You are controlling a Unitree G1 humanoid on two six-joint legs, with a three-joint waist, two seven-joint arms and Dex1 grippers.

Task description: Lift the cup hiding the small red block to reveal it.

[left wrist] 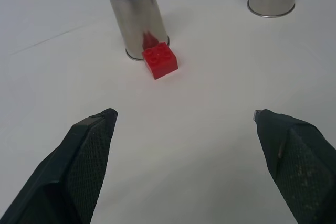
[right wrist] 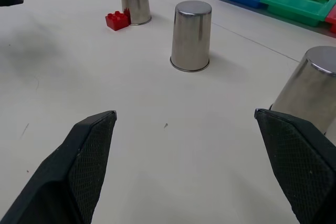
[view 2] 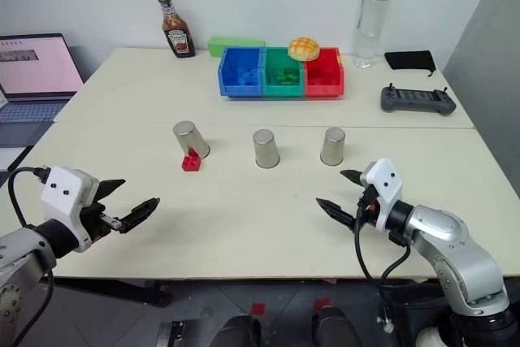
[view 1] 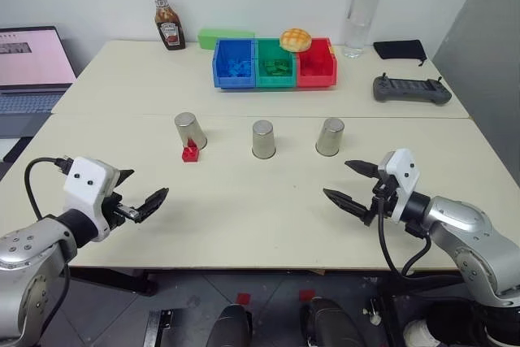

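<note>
Hovering low over the near edge of the bench (view 1: 244, 225), both arms hold nothing: the left end effector (view 1: 140, 197) has its two black fingers spread wide, and the right end effector (view 1: 352, 184) is just as wide open, aimed inward toward the middle.

Ahead of them stand three upside-down silver cups in a row. The left cup (view 1: 190, 130) looks tipped a bit, though I can't tell whether its rim is actually resting on anything. The small red block (view 1: 191, 152) sits out in the open on the bench, touching or just beside that cup's base on the near side. The middle cup (view 1: 263, 139) and right cup (view 1: 330, 136) stand upright, well apart from each other.

Nothing lies between the end effectors and the cups.

Further back: blue bin (view 1: 234, 63), green bin (view 1: 275, 64) and red bin (view 1: 317, 63) pushed together, with a bun-looking thing (view 1: 296, 39) on top, a ketchup bottle (view 1: 168, 19), a clear water bottle (view 1: 361, 12), a black controller (view 1: 411, 89), and a laptop (view 1: 31, 67) off to the left.
</note>
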